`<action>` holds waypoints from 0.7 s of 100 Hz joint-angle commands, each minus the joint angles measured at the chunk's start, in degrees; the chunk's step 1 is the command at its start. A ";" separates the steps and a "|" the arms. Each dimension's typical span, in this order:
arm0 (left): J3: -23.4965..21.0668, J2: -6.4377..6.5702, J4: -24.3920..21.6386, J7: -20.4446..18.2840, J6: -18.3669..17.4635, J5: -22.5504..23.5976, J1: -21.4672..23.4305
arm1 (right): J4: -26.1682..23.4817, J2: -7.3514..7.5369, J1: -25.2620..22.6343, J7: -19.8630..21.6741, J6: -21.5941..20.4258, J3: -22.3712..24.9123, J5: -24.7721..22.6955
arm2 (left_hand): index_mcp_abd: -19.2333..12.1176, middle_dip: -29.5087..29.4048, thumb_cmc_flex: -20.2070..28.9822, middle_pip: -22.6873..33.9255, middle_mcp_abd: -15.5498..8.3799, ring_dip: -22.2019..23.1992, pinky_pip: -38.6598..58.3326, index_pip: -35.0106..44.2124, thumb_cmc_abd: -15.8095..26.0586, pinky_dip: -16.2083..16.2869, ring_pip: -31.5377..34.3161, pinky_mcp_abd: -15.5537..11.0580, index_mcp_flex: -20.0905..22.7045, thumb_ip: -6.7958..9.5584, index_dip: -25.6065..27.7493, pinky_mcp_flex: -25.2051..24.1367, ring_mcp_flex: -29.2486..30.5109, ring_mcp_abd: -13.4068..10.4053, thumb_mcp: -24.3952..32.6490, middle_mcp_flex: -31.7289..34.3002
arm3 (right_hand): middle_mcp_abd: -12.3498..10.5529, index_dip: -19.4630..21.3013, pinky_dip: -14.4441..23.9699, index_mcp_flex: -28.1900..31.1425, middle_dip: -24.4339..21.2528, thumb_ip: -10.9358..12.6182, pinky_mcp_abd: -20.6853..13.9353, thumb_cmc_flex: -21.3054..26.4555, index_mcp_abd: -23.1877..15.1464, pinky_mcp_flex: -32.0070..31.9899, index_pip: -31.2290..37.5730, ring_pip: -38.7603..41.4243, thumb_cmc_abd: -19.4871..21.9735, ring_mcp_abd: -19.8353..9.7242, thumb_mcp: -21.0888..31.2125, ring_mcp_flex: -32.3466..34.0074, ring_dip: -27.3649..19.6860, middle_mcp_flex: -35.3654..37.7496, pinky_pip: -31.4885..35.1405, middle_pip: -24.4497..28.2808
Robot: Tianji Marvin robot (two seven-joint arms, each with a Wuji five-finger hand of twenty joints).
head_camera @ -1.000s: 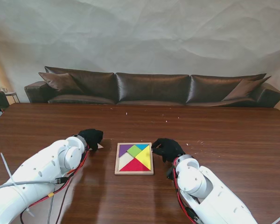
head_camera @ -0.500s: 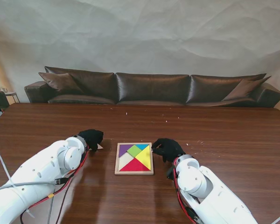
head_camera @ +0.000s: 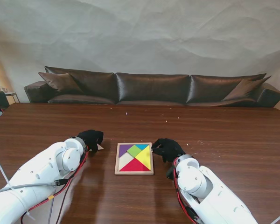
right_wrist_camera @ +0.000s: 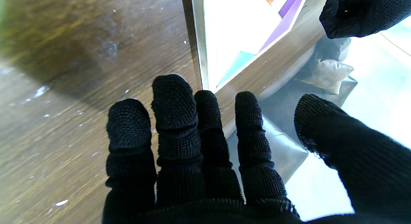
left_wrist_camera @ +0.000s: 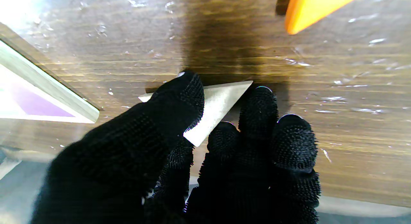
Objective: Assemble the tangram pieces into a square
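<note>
Little has moved in 1 second: only the left forearm has shifted slightly. Left hand (left_wrist_camera: 179, 147) fingers are closed on a pale triangle (left_wrist_camera: 218, 105) lying left of the tray (head_camera: 117, 161); right hand (right_wrist_camera: 205, 159), fingers spread, holds nothing beside the tray's right edge. Insertion appears pending.
</note>
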 commanded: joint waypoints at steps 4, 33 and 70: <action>0.52 -0.65 1.60 -1.66 -0.51 -0.43 1.58 | 0.01 -0.17 -0.07 1.14 -0.33 -0.24 0.15 | 1.19 -1.50 7.31 -0.14 -7.30 -1.50 3.10 10.29 2.44 0.55 -1.79 -5.10 8.37 3.33 0.49 2.40 2.60 -4.09 1.84 -1.42 | 1.36 -0.20 1.63 -0.44 -0.98 1.44 0.51 -0.38 0.08 -7.73 0.50 0.95 1.53 0.31 -1.18 -1.03 -0.13 -1.96 1.54 0.60; -1.30 -0.49 0.56 -2.39 -0.75 -0.69 2.04 | 0.15 -0.15 0.02 1.21 -0.51 -0.27 0.18 | 1.32 -1.73 7.50 -0.32 -7.02 -1.75 3.65 10.38 2.36 0.91 -1.59 -5.81 8.52 3.28 -0.31 2.93 2.82 -3.69 1.84 -1.32 | 1.33 -0.20 1.60 -0.49 -0.98 1.46 0.45 -0.41 0.00 -7.74 0.52 0.95 1.71 0.27 -1.30 -1.04 -0.14 -1.93 1.53 0.66; -2.74 -0.22 -1.19 -3.28 -1.32 -0.47 2.73 | 0.28 -0.15 0.09 1.25 -0.61 -0.27 0.21 | 1.50 -1.67 7.54 -0.30 -7.01 -1.76 4.86 10.76 2.56 1.57 -1.26 -6.41 8.63 3.24 -0.78 3.81 2.71 -3.69 1.75 -1.19 | 1.41 -0.23 1.57 -0.49 -1.01 1.49 0.44 -0.37 0.08 -7.73 0.53 0.99 1.90 0.29 -1.34 -0.99 -0.15 -2.00 1.57 0.64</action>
